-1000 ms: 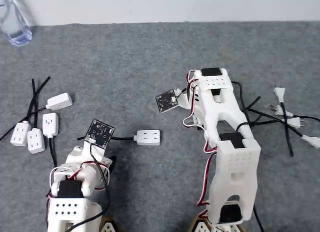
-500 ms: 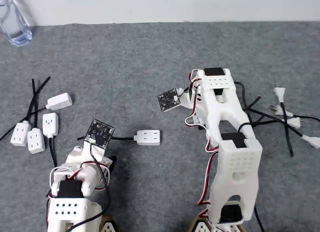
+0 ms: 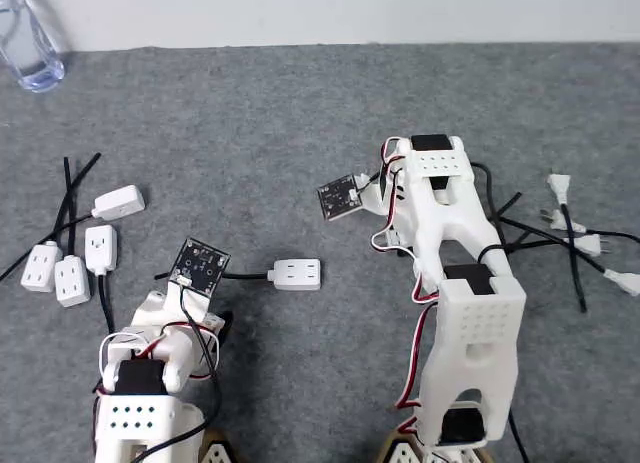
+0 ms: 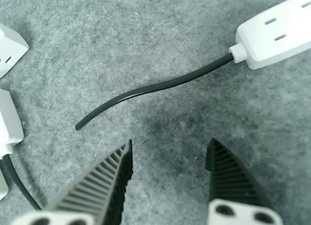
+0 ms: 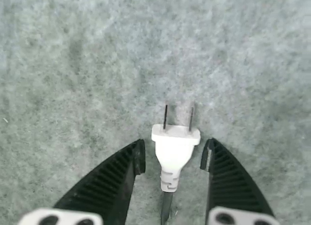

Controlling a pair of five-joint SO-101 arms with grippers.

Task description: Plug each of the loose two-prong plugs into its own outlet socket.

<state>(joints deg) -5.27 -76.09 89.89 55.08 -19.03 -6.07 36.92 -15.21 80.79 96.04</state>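
Observation:
A white two-prong plug (image 5: 175, 137) sits between the fingers of my right gripper (image 5: 172, 149), which is closing on it. Its prongs point away over the grey carpet, and its cord runs back between the jaws. In the high view that arm (image 3: 432, 183) stands at mid-table and covers the plug. My left gripper (image 4: 167, 149) is open and empty, just above the carpet at the front left. The single white outlet (image 4: 274, 30) lies ahead of it, also seen as the single outlet (image 3: 297, 273), with its black cord (image 4: 146, 91) curving toward the fingers.
Several white outlets lie at the left: one outlet (image 3: 118, 201), another outlet (image 3: 100, 248), a third outlet (image 3: 70, 280), a fourth outlet. Loose plugs with crossed black cords lie at the right: a plug (image 3: 558, 186), a second plug (image 3: 600, 245), a third plug (image 3: 622, 280). A clear bottle (image 3: 30, 53) stands far left.
The right arm has shifted slightly to the right and away from the front edge. The left arm and the outlets have not moved.

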